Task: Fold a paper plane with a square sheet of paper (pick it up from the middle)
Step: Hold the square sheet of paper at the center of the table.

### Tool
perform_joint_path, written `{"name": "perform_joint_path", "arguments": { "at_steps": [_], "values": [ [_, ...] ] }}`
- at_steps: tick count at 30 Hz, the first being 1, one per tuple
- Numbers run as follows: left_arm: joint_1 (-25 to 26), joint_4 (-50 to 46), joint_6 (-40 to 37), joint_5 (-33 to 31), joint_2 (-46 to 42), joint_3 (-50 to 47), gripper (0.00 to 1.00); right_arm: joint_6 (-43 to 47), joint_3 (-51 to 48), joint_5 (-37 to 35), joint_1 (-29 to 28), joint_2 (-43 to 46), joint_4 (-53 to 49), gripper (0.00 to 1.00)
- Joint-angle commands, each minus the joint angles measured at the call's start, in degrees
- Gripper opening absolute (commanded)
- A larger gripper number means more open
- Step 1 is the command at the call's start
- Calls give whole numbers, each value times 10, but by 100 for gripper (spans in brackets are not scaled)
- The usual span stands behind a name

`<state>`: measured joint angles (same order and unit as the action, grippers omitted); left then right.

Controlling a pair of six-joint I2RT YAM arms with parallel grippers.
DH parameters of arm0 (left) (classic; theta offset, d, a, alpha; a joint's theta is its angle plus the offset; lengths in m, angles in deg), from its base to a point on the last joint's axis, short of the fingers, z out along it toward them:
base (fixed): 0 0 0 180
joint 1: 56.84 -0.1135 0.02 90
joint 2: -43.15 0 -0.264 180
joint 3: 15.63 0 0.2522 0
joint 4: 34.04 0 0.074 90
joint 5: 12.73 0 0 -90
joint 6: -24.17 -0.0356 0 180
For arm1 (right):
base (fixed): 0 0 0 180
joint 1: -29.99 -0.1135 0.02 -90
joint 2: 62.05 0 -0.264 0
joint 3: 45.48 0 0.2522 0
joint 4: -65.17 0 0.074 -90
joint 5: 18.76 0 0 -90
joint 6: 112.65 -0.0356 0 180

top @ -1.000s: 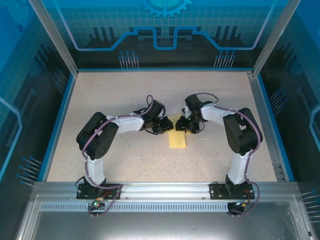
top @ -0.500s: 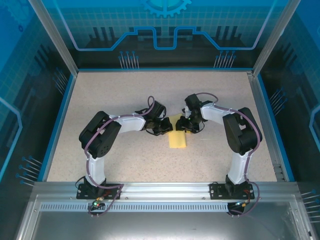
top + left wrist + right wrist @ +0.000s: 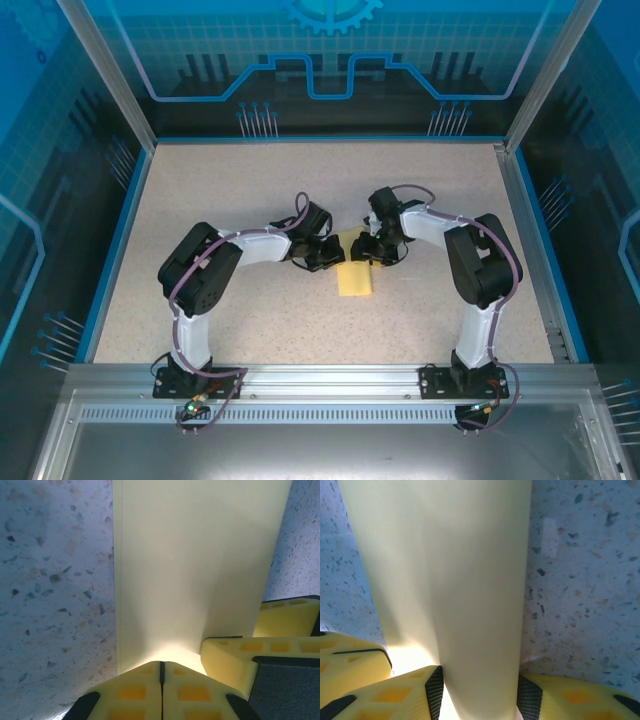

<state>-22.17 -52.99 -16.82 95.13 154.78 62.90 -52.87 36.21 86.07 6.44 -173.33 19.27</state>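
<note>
Two yellow fingers of the left gripper (image 3: 161,680) are pressed together, with only a thin dark seam between them. Their tips meet the sheet of paper (image 3: 200,555); if some paper is caught in the seam, I cannot tell. The right gripper (image 3: 480,695) has its fingers apart: one black pad (image 3: 435,685) rests on the paper, the other is just at the paper's long edge, and a band of the pale-yellow sheet lies between them. In the left wrist view these right fingers (image 3: 230,655) are just beside the left fingertips. From above, both grippers meet around the middle of the paper. It lies flat as a narrow oblong near the middle of the speckled table (image 3: 250,190), a second layer showing along one long edge, its long side pointing toward the arm bases
</note>
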Motion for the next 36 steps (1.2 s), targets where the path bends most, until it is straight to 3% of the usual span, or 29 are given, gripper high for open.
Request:
{"name": "perform_joint_path", "arguments": {
  "at_steps": [1,36],
  "values": [
    [6,-19,-13,-1,-7,4,7,6,-46,-50,-30,-111,63,50],
    [5,-38,-20,-9,4,3,3,12,-31,-66,-37,-140,53,49]
  ]
}}
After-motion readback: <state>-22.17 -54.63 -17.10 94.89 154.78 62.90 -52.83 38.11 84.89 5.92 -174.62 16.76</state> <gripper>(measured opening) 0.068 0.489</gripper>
